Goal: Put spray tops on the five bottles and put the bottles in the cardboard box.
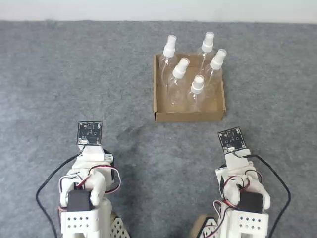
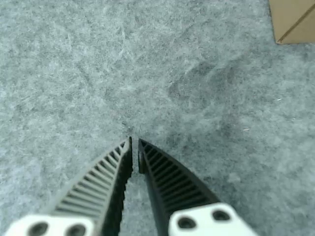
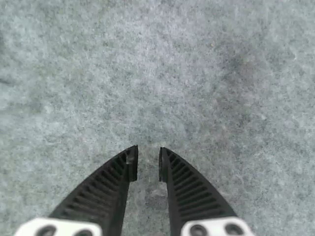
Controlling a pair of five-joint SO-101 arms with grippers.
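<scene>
Several clear bottles (image 1: 179,82) with white spray tops (image 1: 197,84) stand upright inside the cardboard box (image 1: 188,117) at the back centre-right of the grey carpet. A corner of the box (image 2: 295,19) shows in the left wrist view. Both arms are folded back at the near edge, well short of the box. My left gripper (image 2: 135,141) hangs over bare carpet, its fingertips almost touching and holding nothing. My right gripper (image 3: 147,163) also hangs over bare carpet, shut but for a narrow slit, with nothing in it.
The left arm (image 1: 89,173) and the right arm (image 1: 240,183) sit at the front with cables looping beside them. Grey carpet (image 1: 74,74) spreads wide to the left of the box and between the arms and the box.
</scene>
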